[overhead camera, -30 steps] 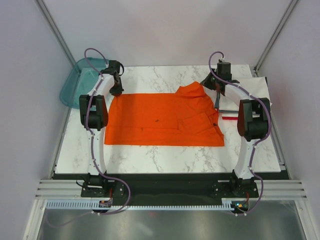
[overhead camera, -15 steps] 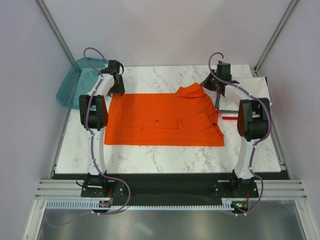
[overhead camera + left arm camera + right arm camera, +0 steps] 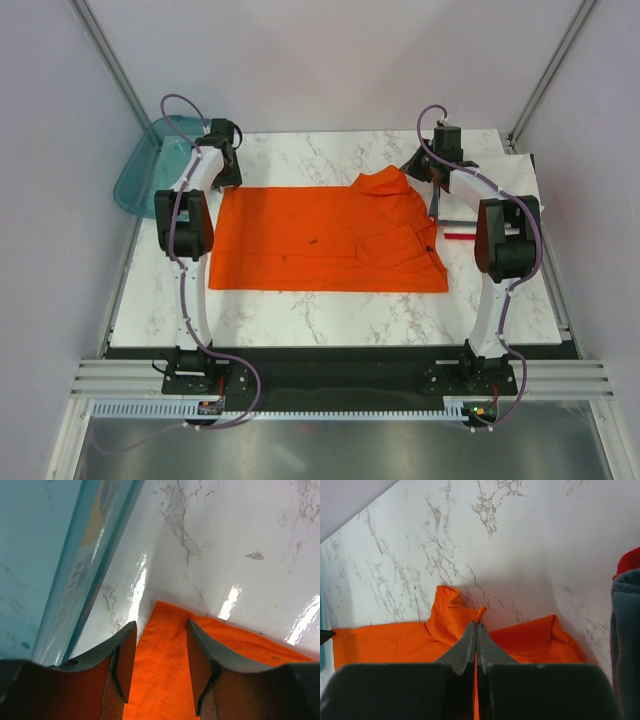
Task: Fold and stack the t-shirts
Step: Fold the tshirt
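Two pincers: right gripper (image 3: 476,625) was clamped shut, tips pinching a raised fold of the orange t-shirt (image 3: 320,240) at its far right part. Left gripper (image 3: 161,626) stood partly open, fingers straddling the shirt's far-left corner, gripping nothing. Shirt lay spread mid-table (image 3: 330,310), right side folded over. Teal tray (image 3: 140,175) sat just beside the left gripper, partly off the table edge. Folded grey t-shirt (image 3: 625,630) and red t-shirt (image 3: 629,560) lay right of the orange one.

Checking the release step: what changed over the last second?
The left pincer pulled back toward the far-left table corner and opened. Its jaws now straddle a corner of the orange t-shirt without pinching it. The teal tray seems nudged slightly left. Unchanged: the shirt's outline, and the right pincer, shut on the bunched cloth at its far right.
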{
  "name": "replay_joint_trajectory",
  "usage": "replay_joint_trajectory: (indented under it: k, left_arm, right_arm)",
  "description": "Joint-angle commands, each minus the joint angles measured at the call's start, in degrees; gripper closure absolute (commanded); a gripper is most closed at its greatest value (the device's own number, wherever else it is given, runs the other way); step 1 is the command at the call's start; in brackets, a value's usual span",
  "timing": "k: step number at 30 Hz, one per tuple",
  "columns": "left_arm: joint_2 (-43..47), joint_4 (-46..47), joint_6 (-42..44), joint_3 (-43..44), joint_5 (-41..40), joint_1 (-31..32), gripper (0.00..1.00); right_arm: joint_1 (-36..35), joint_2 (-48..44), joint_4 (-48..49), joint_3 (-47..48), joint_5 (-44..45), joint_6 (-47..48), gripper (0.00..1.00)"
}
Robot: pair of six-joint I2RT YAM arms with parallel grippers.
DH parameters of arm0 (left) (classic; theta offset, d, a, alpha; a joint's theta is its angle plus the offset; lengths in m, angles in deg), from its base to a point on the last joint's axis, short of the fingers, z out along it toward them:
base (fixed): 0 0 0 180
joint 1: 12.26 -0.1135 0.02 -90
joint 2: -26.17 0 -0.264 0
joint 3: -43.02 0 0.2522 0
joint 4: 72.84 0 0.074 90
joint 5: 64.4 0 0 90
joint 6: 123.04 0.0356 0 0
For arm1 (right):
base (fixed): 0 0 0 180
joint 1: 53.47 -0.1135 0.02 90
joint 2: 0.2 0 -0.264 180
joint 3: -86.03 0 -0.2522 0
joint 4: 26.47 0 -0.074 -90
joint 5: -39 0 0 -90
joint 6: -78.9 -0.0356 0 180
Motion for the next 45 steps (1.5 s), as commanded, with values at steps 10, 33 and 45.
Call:
replay_joint_trajectory:
  k: [10,33,45]
  left_arm:
    - [-2.53,-0.3,-2.0,2.83,2.39,-0.72,0.62]
    - [1.69,0.92,1.43,0.11,-2.17,-0.64,0.98]
    - [13.81,15.24,1.87,-16.83,-1.39,0.07,0.98]
  right_arm:
    - [0.31,-2.33,1.63,0.7,-0.88,-0.04,1.0]
    - [0.4,-4.69,1.28,-0.18,-1.85,-0.39,1.0]
    - [0.4,-10.23,0.67,-3.78,-2.46,-0.83,1.0]
